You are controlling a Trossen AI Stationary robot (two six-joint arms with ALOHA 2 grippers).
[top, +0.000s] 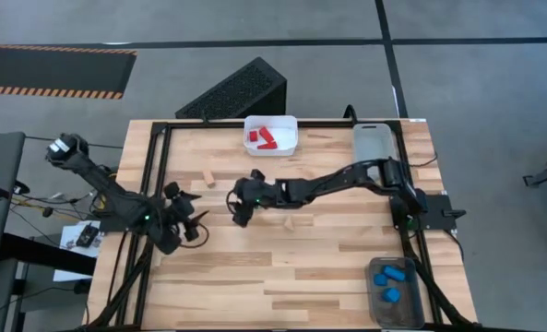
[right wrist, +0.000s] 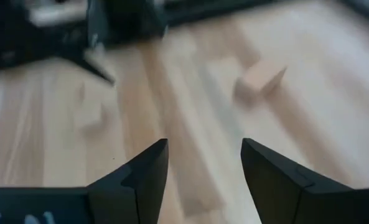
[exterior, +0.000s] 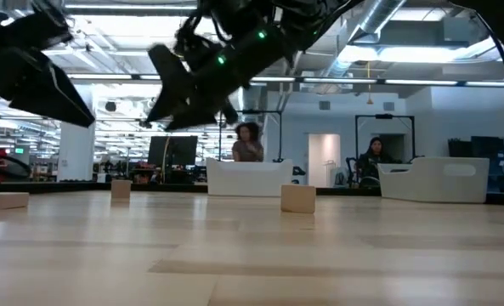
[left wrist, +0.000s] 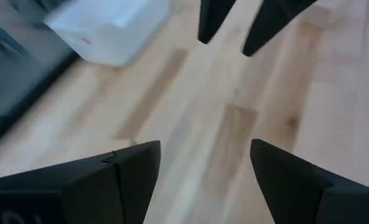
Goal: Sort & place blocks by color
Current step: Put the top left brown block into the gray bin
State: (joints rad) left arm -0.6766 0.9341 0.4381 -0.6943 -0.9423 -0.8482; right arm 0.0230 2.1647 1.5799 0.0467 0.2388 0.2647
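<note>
Right end effector spread, nothing between fingers, raised above mid-counter; arm reaching across from the right-hand mount. Left end effector also spread and empty, hovering just beside the right one, near the left side of the counter. Fingers of each visible at the other's wrist view, tips apart.

Blocks, pale natural wood: one small cube flat on the counter just right of the right end effector; seen at table height as a squat tan cube, upright, clear of both arms. Short bar farther back and left, lying slightly askew; appears in right wrist view as a tilted pale piece. One more pale piece at far left in low view.

Red blocks inside white bin at back edge, centre. Blue blocks inside grey bin at front right corner, three rounded pieces visible. Clear bin at back right; contents not discernible.

Counter: light butcher-block planks, black frame rails along both sides. Grey floor around, striped hazard mat at upper left, dark perforated box behind the counter. Low view: open office hall, ceiling lights, two persons seated at desks far behind.
</note>
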